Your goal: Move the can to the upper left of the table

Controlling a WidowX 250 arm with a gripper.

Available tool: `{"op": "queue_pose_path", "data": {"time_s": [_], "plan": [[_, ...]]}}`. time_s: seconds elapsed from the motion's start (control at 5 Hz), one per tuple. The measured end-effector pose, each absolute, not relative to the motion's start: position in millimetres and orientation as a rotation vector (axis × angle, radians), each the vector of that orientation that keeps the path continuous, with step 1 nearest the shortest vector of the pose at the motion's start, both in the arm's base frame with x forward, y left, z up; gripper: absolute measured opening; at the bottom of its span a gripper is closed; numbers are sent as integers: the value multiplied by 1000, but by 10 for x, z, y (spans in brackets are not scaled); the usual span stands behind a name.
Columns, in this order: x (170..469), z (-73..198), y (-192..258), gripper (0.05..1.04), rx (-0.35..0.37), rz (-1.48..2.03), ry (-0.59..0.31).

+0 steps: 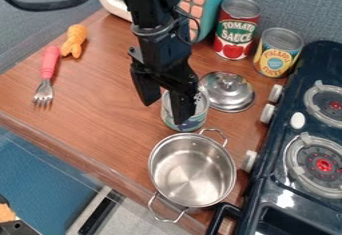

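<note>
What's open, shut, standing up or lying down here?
gripper: open
can by the gripper: standing upright
red can: standing upright
yellow can: standing upright
pot: upright, lid off
lid: lying on the table, knob up
fork: lying down
orange toy: lying down

So the black arm [157, 26] is hanging down from the top edge, just left of center, and yeah, it's leaning a bit. The gripper [163, 111] is pointing downward with its fingers [180, 108] sitting spread apart, one tip dipping lower than the other.
</note>
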State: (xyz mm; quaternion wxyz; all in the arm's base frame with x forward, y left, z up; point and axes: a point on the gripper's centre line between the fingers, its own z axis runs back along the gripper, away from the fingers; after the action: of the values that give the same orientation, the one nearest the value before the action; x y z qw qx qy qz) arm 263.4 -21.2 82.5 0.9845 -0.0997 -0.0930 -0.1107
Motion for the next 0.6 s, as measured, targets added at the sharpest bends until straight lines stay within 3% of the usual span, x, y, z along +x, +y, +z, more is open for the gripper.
{"op": "queue_pose_path", "data": {"time_s": [0.6], "plan": [[2685,770,-172,999,-245,53,-178]]}}
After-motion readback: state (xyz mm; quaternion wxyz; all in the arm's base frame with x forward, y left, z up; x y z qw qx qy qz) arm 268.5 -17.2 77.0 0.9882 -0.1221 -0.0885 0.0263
